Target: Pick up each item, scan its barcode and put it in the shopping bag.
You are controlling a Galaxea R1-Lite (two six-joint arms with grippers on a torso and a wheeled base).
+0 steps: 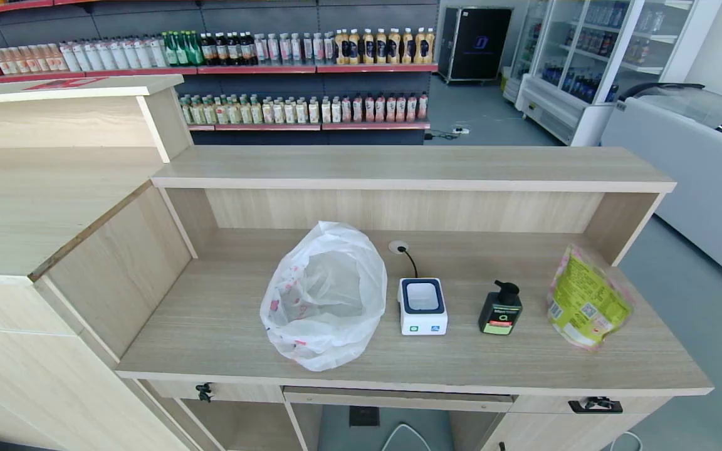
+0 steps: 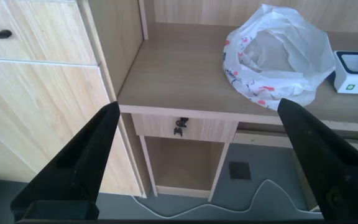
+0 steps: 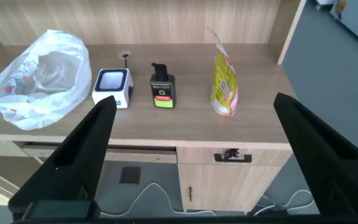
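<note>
An open white plastic shopping bag (image 1: 324,294) (image 2: 277,53) (image 3: 39,68) lies on the wooden counter (image 1: 223,338), left of centre. A white barcode scanner (image 1: 422,305) (image 2: 355,70) (image 3: 112,86) with a dark-rimmed window sits beside it. To its right stands a black pump bottle (image 1: 501,308) (image 3: 161,87), then a yellow-green snack pouch (image 1: 588,305) (image 3: 224,79) standing upright. My left gripper (image 2: 197,155) is open, held well above counter height in front of the counter's left end. My right gripper (image 3: 194,155) is open too, in front of the counter, with nothing between its fingers.
A raised shelf (image 1: 411,166) runs along the back of the counter, with side walls at both ends. Drawers with black handles (image 1: 594,405) (image 2: 180,126) sit under the front edge. Bottle shelves and fridges stand far behind.
</note>
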